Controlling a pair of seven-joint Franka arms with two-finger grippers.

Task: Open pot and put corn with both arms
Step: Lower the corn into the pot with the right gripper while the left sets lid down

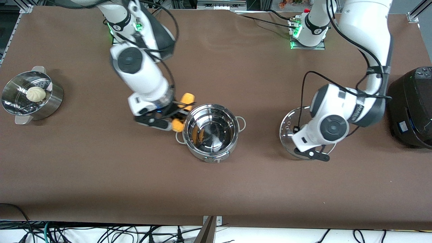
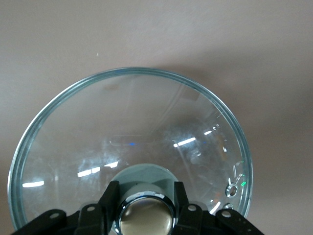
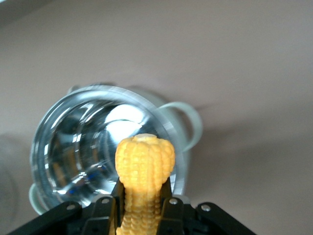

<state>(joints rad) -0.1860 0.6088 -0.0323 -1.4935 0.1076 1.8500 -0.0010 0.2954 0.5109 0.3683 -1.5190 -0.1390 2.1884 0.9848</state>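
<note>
Corn (image 1: 182, 111), a yellow-orange cob, sits just left of frame centre, pinched between the fingers of the right gripper (image 1: 173, 113) beside the rim of the pot (image 1: 211, 132). The pot stands open and lidless at centre on the brown table (image 1: 101, 168). At centre right, the left gripper (image 2: 145, 208) is clamped on the knob of the glass lid (image 2: 132, 147). A steamer basket (image 1: 32, 96) holding a bun (image 1: 36, 93) sits at far left, a black rice cooker (image 1: 411, 108) at far right.
</note>
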